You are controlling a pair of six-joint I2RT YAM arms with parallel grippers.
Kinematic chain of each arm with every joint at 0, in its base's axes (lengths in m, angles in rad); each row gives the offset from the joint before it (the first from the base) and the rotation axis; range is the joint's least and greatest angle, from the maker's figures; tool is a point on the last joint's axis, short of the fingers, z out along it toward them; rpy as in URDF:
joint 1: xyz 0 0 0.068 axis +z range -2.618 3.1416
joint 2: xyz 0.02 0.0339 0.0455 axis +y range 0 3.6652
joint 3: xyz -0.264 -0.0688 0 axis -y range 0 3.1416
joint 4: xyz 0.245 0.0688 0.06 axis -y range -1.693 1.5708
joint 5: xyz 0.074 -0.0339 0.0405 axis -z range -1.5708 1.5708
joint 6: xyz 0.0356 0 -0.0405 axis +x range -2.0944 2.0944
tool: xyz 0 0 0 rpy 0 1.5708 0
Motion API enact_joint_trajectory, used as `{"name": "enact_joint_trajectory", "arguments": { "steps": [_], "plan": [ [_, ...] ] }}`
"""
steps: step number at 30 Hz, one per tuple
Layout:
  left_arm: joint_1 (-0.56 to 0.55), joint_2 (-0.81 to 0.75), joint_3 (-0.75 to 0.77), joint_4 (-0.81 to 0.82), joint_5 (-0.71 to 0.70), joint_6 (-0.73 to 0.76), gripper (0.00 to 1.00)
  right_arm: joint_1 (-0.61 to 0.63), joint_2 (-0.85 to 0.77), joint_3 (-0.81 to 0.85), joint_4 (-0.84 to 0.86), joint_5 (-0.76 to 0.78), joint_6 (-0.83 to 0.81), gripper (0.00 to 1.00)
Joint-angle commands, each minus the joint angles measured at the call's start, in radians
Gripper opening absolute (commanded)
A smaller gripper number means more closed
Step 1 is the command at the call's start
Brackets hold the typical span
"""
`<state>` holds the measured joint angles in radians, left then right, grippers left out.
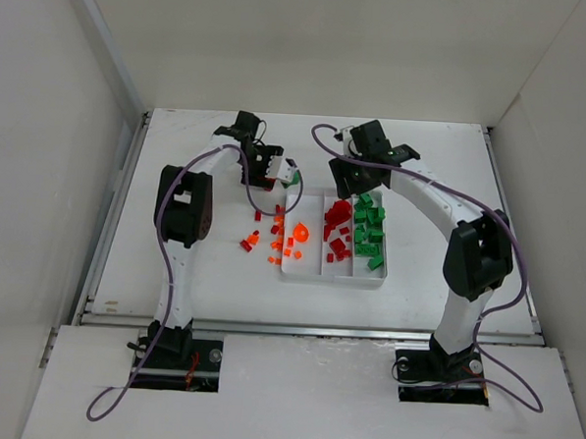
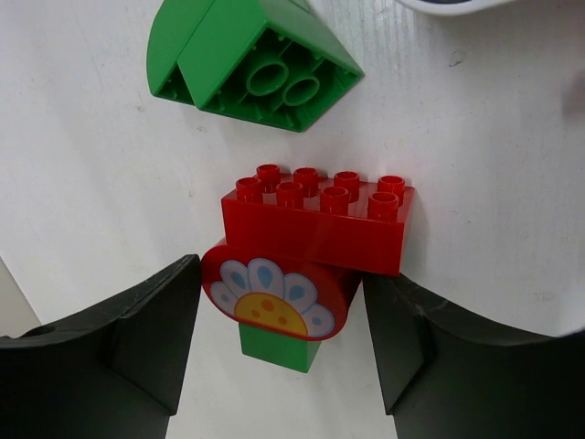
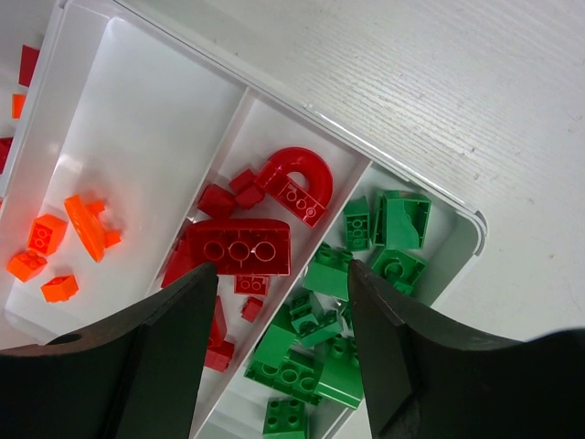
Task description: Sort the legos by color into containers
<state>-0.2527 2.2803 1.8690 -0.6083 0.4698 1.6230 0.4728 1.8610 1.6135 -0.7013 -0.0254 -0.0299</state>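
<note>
The white tray (image 1: 334, 277) holds orange legos (image 1: 297, 234) in its left container, red legos (image 1: 337, 227) in the middle and green legos (image 1: 369, 228) on the right. Loose orange and red legos (image 1: 272, 240) lie on the table left of it. My left gripper (image 2: 281, 274) is down on the table by the tray's far left corner. Its fingers (image 2: 146, 338) press both sides of a red flower-printed lego (image 2: 274, 293) joined to a red brick (image 2: 320, 224) and a green block (image 2: 279, 349). My right gripper (image 3: 279, 268) hangs open and empty above the red-green divider.
A green sloped brick (image 2: 251, 59) lies upside down on the table just beyond the held piece. The tray's left container (image 3: 155, 119) has much bare floor. Both arms (image 1: 180, 209) arch in from the near edge, cables trailing.
</note>
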Motion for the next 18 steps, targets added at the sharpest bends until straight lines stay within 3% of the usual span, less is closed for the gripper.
{"name": "enact_joint_trajectory", "arguments": {
  "steps": [1,2,5,13,14,18],
  "plan": [
    [-0.01,0.021,0.015,-0.094,-0.002,0.052,0.59,0.007,0.003,0.046,-0.004,-0.005,-0.005,0.65],
    [-0.01,0.021,0.015,-0.108,-0.013,0.052,0.51,0.007,0.003,0.046,-0.004,-0.005,-0.005,0.65],
    [-0.01,0.021,-0.005,-0.128,-0.036,0.052,0.41,0.007,-0.006,0.056,0.005,-0.015,0.005,0.65],
    [0.067,-0.112,-0.146,-0.116,0.073,-0.056,0.41,0.007,0.062,0.14,0.198,-0.171,0.107,0.69],
    [0.067,-0.128,-0.169,-0.087,0.09,-0.077,0.43,0.007,0.117,0.193,0.198,-0.186,0.117,0.69],
    [0.078,-0.199,-0.286,0.011,0.101,-0.208,0.74,0.007,0.278,0.377,0.198,-0.263,0.177,0.7]
  ]
}}
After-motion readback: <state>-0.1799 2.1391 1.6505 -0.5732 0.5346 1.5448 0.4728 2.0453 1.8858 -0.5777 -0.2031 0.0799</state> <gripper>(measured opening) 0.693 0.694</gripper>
